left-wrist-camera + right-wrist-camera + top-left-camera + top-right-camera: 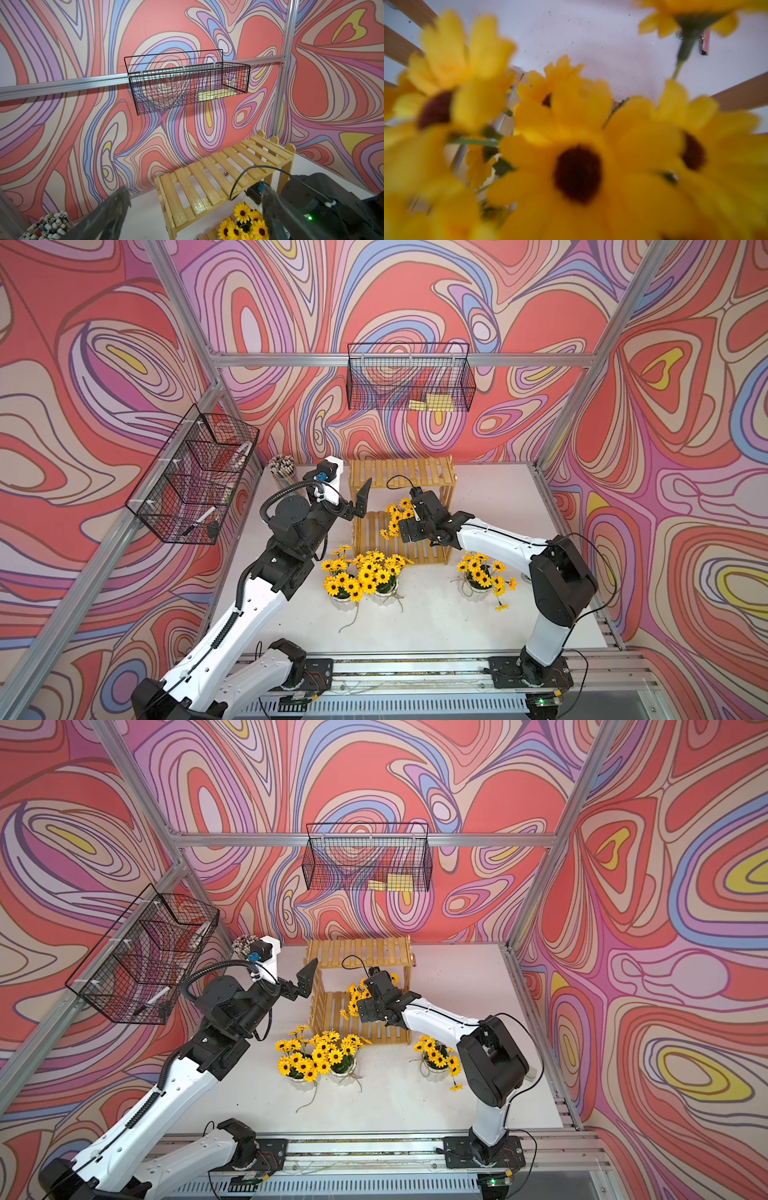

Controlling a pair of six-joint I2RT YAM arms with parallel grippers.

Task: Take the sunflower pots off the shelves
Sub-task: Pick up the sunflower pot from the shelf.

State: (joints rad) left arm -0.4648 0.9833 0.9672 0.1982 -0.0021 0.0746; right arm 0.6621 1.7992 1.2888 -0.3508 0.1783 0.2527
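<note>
No text, label, brand, number or sign reads clearly in any view. Yellow pads [432, 401] in the wire basket [374, 381] on the back wall: faces too small to read. Circuit boards [540, 701] at the near edge of the table: any markings too small to tell.

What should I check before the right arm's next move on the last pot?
1. Top shelf emptied: ok.
2. Last sunflower pot off the lower shelf: not ok, it sits there.
3. Right gripper closed on that pot: cannot tell, flowers hide it.
4. Left gripper open and empty: ok.
5. Bare table in front for set-down: ok.
</note>
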